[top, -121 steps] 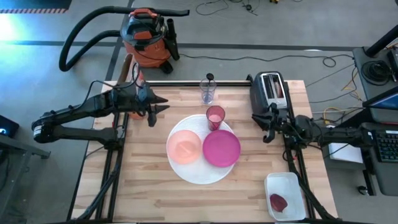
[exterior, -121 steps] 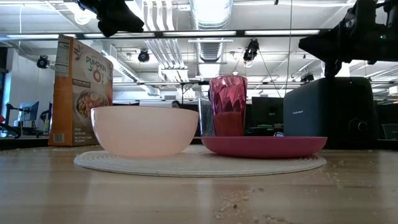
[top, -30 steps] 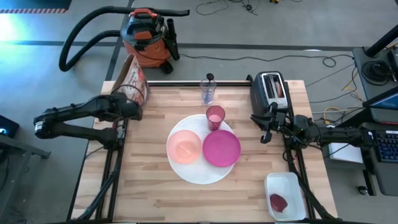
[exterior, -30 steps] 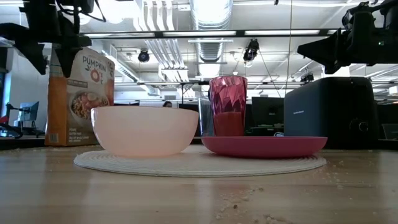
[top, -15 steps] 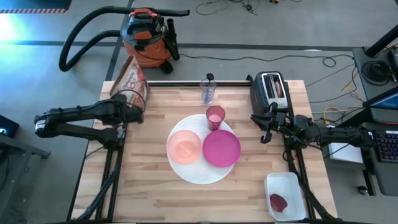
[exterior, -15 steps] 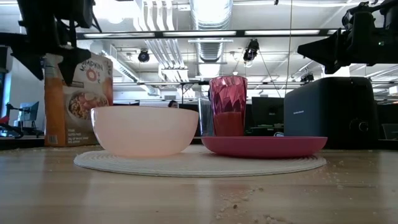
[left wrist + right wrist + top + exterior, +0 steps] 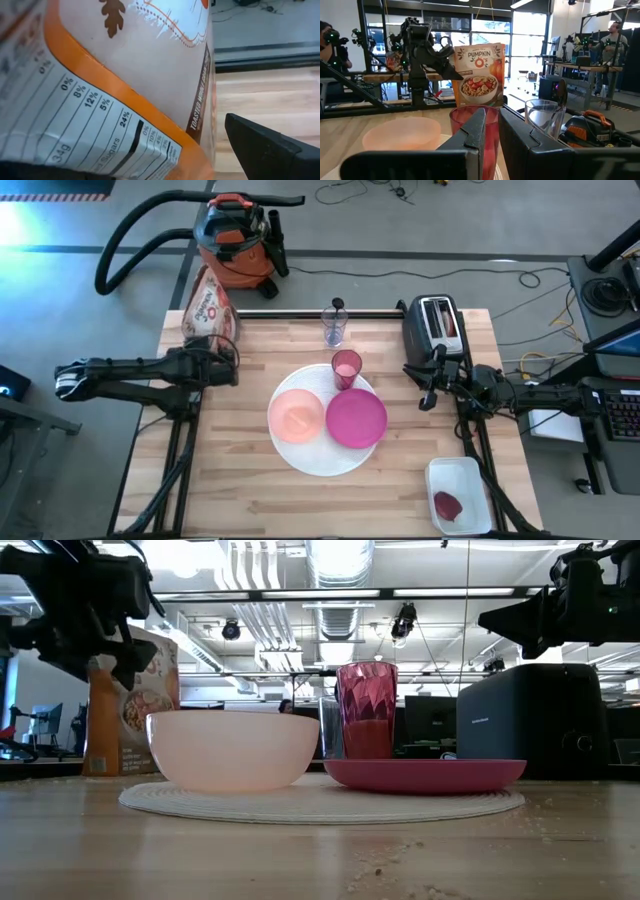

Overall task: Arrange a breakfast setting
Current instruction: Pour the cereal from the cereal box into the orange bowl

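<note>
The large white round plate [image 7: 322,442], matte with a ridged rim, lies flat at the middle of the slatted wooden table [image 7: 250,490]. On it, the pale pink bowl [image 7: 296,417], smooth and round-sided, occupies the half toward the left arm; the smaller magenta plate [image 7: 356,418], shallow and glossy, occupies the half toward the right arm. The translucent pink cup [image 7: 346,368], faceted, stands on the white plate's far edge, touching the magenta plate's rim. Beyond the white plate, near the table's far edge, stands the clear glass [image 7: 334,328] with the spoon [image 7: 337,308] upright in it.

The left gripper [image 7: 222,358] is beside the white plate toward the far left corner, fingers spread wide around a printed cardboard cereal box [image 7: 208,308], which tilts. The right gripper [image 7: 430,392] hangs well apart on the plate's other side, fingers together, holding nothing.

A black toaster [image 7: 432,323] stands at the far right corner. A white rectangular dish [image 7: 459,495] sits at the near right corner. An orange-and-black shop vacuum [image 7: 235,237] stands on the floor beyond the table.
</note>
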